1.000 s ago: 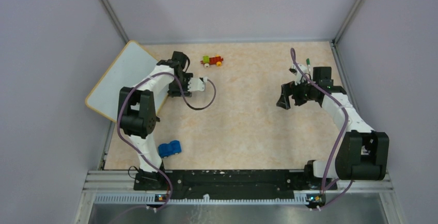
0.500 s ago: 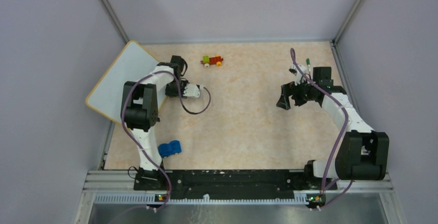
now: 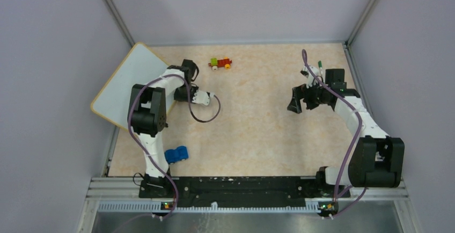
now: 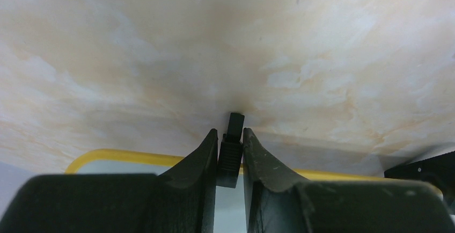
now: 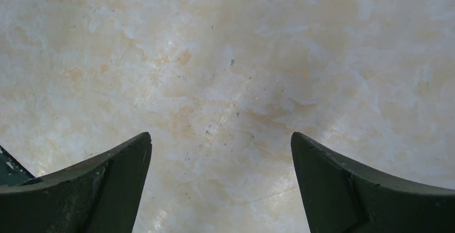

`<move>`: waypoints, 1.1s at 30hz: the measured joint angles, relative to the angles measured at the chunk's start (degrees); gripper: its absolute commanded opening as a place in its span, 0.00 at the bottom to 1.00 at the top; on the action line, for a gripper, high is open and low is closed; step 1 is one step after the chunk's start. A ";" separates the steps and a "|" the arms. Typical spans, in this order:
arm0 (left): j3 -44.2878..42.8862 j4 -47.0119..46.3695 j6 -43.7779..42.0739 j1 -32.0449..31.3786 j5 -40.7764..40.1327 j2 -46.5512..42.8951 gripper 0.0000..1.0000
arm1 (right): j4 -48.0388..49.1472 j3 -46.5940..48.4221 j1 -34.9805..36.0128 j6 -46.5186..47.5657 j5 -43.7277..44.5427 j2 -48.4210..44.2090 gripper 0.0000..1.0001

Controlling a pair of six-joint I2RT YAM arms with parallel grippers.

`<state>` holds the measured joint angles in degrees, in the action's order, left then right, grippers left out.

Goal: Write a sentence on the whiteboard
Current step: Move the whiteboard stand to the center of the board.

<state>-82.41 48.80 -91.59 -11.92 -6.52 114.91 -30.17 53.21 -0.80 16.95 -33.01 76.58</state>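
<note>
Where the overhead view takes in the whole bench [image 3: 257, 131], the whiteboard [image 3: 126, 82] occupies its 10 o'clock corner. The board's long axis runs from 7 o'clock to 1 o'clock, and its outer long edge lies past the bench's left border. The left hand [image 3: 182, 94] is at the board's 4 o'clock edge. In the wrist view it is clenched on a small black clip [image 4: 230, 155] at the yellow rim. The right hand [image 3: 296, 104], toward 3 o'clock and well apart from the board, is released, its fingers [image 5: 107, 184] spread wide over the bench.
</note>
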 measured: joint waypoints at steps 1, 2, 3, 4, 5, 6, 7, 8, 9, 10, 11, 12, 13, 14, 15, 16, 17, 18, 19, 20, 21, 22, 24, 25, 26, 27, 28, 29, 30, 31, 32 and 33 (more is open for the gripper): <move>-0.02 0.26 0.02 -0.83 -0.11 0.00 0.06 | 0.02 0.17 0.00 0.00 0.09 0.00 0.97; -0.24 0.63 0.02 -1.66 -0.13 0.02 0.05 | 0.09 0.22 0.00 0.00 0.22 0.00 0.97; -0.79 1.25 0.07 -2.69 -0.11 0.22 0.04 | 0.09 0.24 0.00 0.00 0.35 0.00 0.97; -1.62 1.84 0.15 -3.74 -0.13 0.59 0.03 | 0.02 0.24 0.00 -0.02 0.48 0.00 0.98; -2.67 2.34 0.35 -4.79 -0.15 1.07 0.03 | -0.07 0.24 0.00 0.00 0.63 0.00 0.98; -3.87 2.82 0.57 -5.79 -0.15 1.77 0.03 | -0.07 0.24 0.00 -0.02 0.74 0.00 0.98; -5.29 3.30 1.05 -6.93 -0.17 2.62 0.02 | -0.09 0.26 0.00 -0.02 0.87 0.00 0.98; -6.64 3.78 1.64 -8.04 -0.17 3.52 0.02 | -0.11 0.26 0.00 -0.02 1.05 0.00 0.98; -7.48 3.98 2.05 -8.94 -0.17 4.13 0.02 | -0.13 0.33 0.00 -0.02 1.25 0.00 0.98; -8.31 4.24 2.56 -10.05 -0.35 4.81 0.02 | -0.20 0.46 0.00 -0.04 1.46 0.00 0.98; -8.90 4.55 2.99 -11.26 -0.57 5.53 0.01 | -0.07 0.52 0.00 -0.07 1.64 -0.02 0.98; -9.35 4.92 3.28 -12.48 -0.70 6.16 0.01 | -0.07 0.55 -0.04 -0.07 1.75 -0.07 0.98; -9.75 5.31 3.48 -13.62 -1.09 6.67 0.01 | -0.11 0.55 -0.20 -0.09 1.88 -0.07 0.98; -10.23 5.57 3.74 -14.73 -1.79 7.23 0.01 | -0.13 0.55 -0.37 -0.11 1.90 -0.07 0.98; -10.97 6.21 4.24 -15.91 -2.27 7.74 0.01 | -0.13 0.55 -0.52 -0.15 1.86 -0.09 0.98; -11.76 6.84 4.68 -17.05 -2.56 8.31 0.01 | -0.15 0.55 -0.81 -0.17 1.84 -0.11 0.98; -12.61 7.34 5.11 -18.14 -2.67 8.81 0.00 | -0.22 0.55 -1.20 -0.20 1.77 -0.20 0.98; -13.35 7.72 5.57 -19.10 -2.67 9.25 0.00 | -0.31 0.55 -1.68 -0.22 1.66 -0.33 0.98; -14.10 8.11 6.08 -20.09 -2.67 9.66 0.00 | -0.37 0.55 -2.16 -0.24 1.60 -0.50 0.98; -14.88 8.59 6.49 -21.07 -2.64 10.14 0.00 | -0.39 0.55 -2.80 -0.26 1.42 -0.74 0.98; -15.67 9.05 7.06 -22.16 -2.67 10.62 0.00 | -0.42 0.55 -3.32 -0.26 1.31 -1.03 0.98; -16.35 9.44 7.54 -23.23 -2.64 11.04 0.00 | -0.46 0.57 -3.91 -0.28 1.25 -1.40 0.98; -17.22 9.92 8.46 -25.59 -2.73 11.63 0.00 | -0.57 0.57 -4.63 -0.35 1.18 -2.05 0.98; -17.35 10.12 8.85 -26.58 -2.78 11.72 0.00 | -0.59 0.59 -4.90 -0.48 1.18 -2.40 0.98; -17.44 10.29 9.14 -27.50 -2.89 11.78 0.00 | -0.66 0.59 -5.09 -0.52 1.16 -2.69 0.98; -17.57 10.75 9.53 -28.74 -3.04 11.91 0.00 | -0.68 0.61 -5.25 -0.59 1.01 -2.95 0.98; -17.66 11.08 9.90 -29.83 -3.28 12.02 0.00 | -0.70 0.61 -5.33 -0.61 0.94 -3.08 0.98; -17.68 11.41 10.36 -30.99 -3.50 12.11 0.00 | -0.72 0.61 -5.42 -0.66 0.83 -3.19 0.98; -17.68 11.76 10.78 -32.24 -3.67 12.13 0.00 | -0.79 0.70 -5.51 -0.68 0.79 -3.26 0.98; -17.66 12.02 11.10 -33.27 -3.65 12.13 0.00 | -0.83 0.90 -5.60 -0.68 0.76 -3.26 0.98; -17.68 12.31 11.58 -34.64 -3.65 12.13 0.00 | -0.76 1.05 -5.68 -0.70 0.72 -3.30 0.98; -17.68 12.48 12.07 -35.93 -3.65 12.13 0.00 | -0.79 1.18 -5.79 -0.70 0.72 -3.37 0.98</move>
<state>-100.09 61.28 -79.53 -47.86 -10.17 127.04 -30.96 54.39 -6.59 16.25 -32.29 73.21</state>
